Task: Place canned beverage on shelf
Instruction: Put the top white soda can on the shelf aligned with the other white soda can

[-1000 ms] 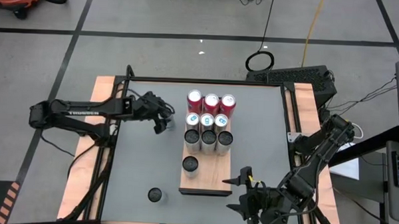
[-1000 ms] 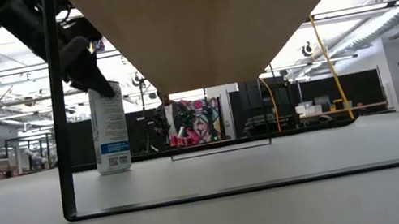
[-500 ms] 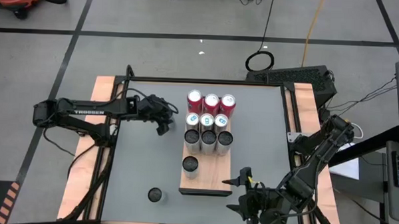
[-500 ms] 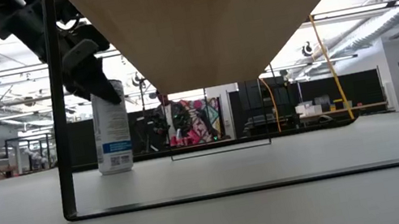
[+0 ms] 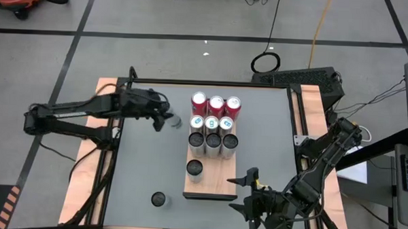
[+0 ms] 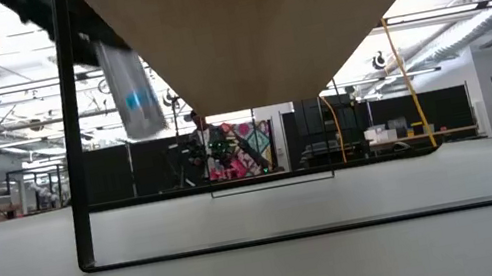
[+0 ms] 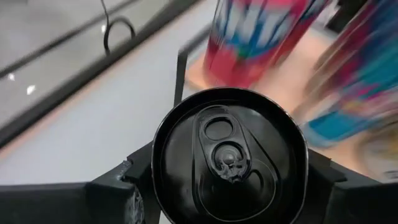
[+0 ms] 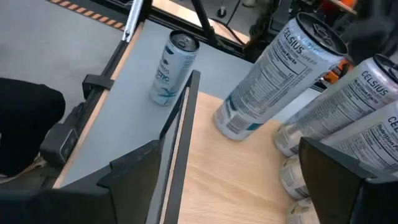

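Above tabletop (image 5: 148, 167): can (image 7: 230, 155) in left end effector (image 5: 164, 120).

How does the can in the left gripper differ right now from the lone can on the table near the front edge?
The can in the left gripper hangs tilted, clear of the table; the lone can stands upright on the grey tabletop. The held can is clamped in the left gripper beside the shelf; the lone can has no gripper on it. Both are slim, pale, dark-topped cans, neither yet on the shelf.
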`<action>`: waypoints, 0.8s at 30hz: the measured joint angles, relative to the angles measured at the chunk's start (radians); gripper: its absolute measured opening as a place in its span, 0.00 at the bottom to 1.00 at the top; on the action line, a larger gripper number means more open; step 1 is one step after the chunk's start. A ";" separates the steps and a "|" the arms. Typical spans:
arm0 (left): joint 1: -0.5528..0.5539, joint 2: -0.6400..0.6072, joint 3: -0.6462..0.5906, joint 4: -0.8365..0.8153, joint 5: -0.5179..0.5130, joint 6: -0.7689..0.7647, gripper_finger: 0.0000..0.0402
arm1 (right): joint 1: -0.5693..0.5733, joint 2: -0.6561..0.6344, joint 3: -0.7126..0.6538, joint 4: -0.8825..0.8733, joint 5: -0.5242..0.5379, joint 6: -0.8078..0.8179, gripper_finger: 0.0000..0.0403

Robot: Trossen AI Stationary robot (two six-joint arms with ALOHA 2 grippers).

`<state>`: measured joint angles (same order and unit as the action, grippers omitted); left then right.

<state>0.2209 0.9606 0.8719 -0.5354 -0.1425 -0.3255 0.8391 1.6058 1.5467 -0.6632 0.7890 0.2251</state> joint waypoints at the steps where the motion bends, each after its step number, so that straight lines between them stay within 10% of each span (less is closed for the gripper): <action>1: -0.007 -0.021 0.023 -0.018 -0.011 0.001 0.59 | 0.000 0.000 0.000 0.000 0.001 -0.001 0.79; 24: -0.252 -0.186 0.280 0.132 0.023 0.074 0.59 | -0.104 0.000 0.000 0.008 0.343 -0.124 0.79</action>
<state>-0.0316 0.7741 1.1522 -0.4034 -0.1197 -0.2512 0.7349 1.6062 1.5467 -0.6556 1.1320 0.1015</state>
